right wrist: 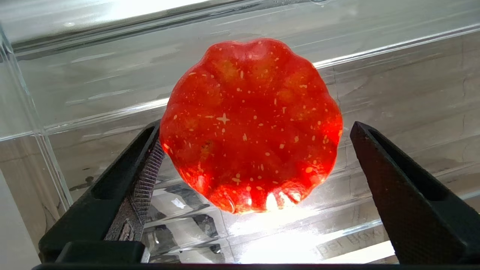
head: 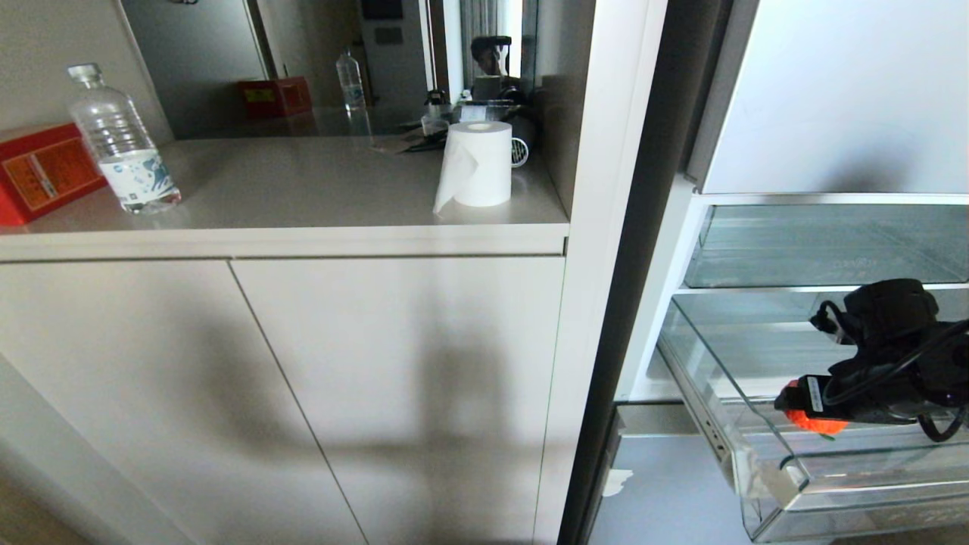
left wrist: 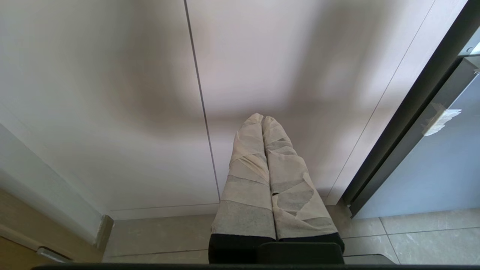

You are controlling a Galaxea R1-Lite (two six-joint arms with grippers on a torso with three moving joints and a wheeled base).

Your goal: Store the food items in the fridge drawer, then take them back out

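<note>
The food item (right wrist: 251, 123), a round ribbed orange-red fruit, lies on the floor of the clear plastic fridge drawer (right wrist: 93, 75). My right gripper (right wrist: 255, 127) is open around it: one finger sits at its edge and the other stands clear of it. In the head view the right gripper (head: 814, 412) reaches into the pulled-out fridge drawer (head: 711, 378), and only a sliver of the food item (head: 817, 424) shows beneath it. My left gripper (left wrist: 262, 118), its fingers wrapped in tape, is shut and empty, parked low in front of the cupboard doors.
A glass shelf (head: 825, 242) sits just above the drawer. To the left, a countertop (head: 303, 189) carries a water bottle (head: 121, 144), a red box (head: 42, 170) and a paper roll (head: 477, 163). A white frame (head: 606, 227) separates cupboard and fridge.
</note>
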